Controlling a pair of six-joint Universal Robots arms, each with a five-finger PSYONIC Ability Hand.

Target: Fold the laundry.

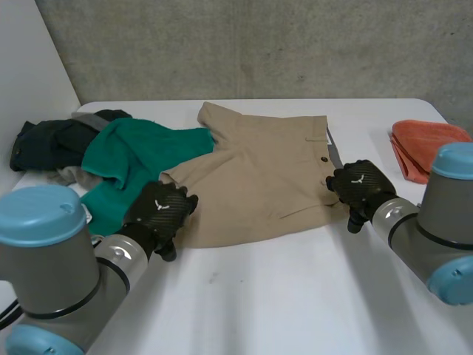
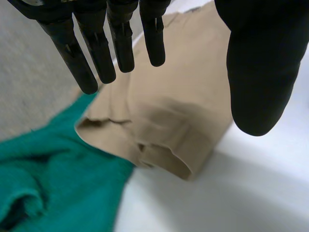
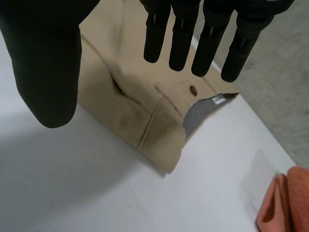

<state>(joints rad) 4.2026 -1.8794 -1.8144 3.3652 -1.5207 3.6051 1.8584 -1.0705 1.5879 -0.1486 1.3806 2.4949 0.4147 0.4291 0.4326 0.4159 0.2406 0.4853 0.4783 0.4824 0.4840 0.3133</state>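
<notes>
Both hands hang open over the shorts (image 1: 259, 177), which lie flat on the table (image 1: 295, 296). The left hand (image 2: 120, 38) has its fingers straight and its thumb spread wide, above the leg hem at one corner of the shorts. A green cloth (image 2: 43, 179) touches that hem on the fingers' side. The right hand (image 3: 183, 34) is spread the same way, fingers straight and thumb apart, over the waistband corner, with the button (image 3: 193, 90) just past its fingertips. An orange cloth (image 3: 285, 203) lies well beyond that hand, apart from the shorts. Neither hand grips anything.
</notes>
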